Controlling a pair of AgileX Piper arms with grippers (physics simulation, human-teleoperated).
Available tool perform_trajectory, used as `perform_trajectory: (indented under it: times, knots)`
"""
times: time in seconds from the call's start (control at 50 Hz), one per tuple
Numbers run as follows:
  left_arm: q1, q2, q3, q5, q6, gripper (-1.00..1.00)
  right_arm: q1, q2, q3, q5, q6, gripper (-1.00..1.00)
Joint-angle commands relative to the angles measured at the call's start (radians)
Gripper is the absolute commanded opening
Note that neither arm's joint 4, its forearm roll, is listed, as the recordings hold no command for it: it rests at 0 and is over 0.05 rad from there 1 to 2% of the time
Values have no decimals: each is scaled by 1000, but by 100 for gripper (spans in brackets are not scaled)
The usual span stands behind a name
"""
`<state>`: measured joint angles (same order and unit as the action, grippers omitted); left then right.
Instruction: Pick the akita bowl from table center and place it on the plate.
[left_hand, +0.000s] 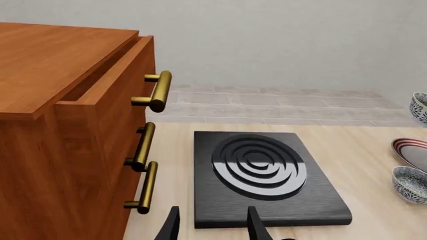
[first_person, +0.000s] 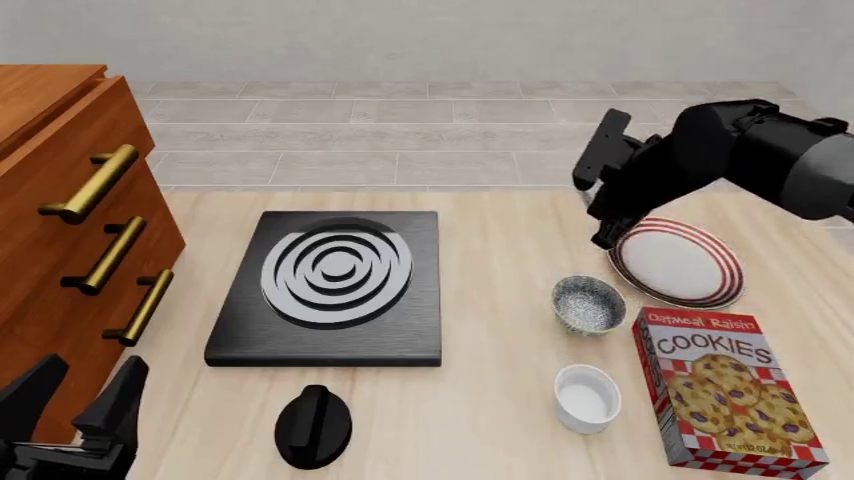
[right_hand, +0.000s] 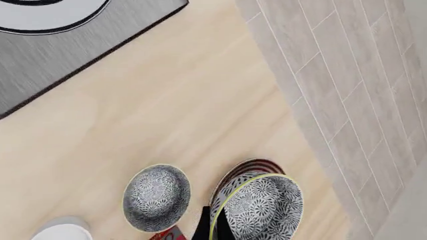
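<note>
Pincer on the right arm (right_hand: 215, 227) is closed on the rim of the akita bowl (right_hand: 257, 207), the small round one with a grey-white speckled inside and dark outside. The grip is at the rim edge nearest the wrist, and the rest of the bowl extends away from the fingers. The bowl is round, so it has no long axis. Its mouth faces the right wrist camera. Can't judge its tilt against the bench.

The bowl is off the bench, over the round white plate with dark red rim stripes (right_hand: 248, 165), whose striped edge shows from under it. In the front view the arm hides the bowl, with the pincer above the plate's far-left rim. The left wrist view catches the bowl's edge (left_hand: 419, 107) up above the plate.

A look-alike speckled bowl (first_person: 589, 303) sits on the light wooden bench (first_person: 494, 400), just beside the plate's near-left edge. A plain white ramekin (first_person: 587, 397) is nearer the camera, next to a red cookie box (first_person: 727, 390).

Left pincer (left_hand: 213, 227) is wide open and empty, near the front edge of the black cooktop slab (left_hand: 267, 175), beside the wooden drawer cabinet (left_hand: 67, 125).
</note>
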<state>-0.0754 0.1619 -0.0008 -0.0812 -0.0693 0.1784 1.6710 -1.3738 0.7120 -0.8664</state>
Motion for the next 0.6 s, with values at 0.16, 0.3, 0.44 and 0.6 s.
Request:
perform_trajectory:
  times: [0.16,0.3,0.44,0.6]
  knots:
    - [-6,-24,1,19,4,100,-138,59,34,-60,6,-100]
    - [-8,-10,0,6,14,100,-157,92,-52,10,47,-100]
    - [1,14,0,-13,17,100,-220,106,-44,-4,34,-100]
    - [-1,26,0,-22,20,100,-285,102,20,-38,5,-100]
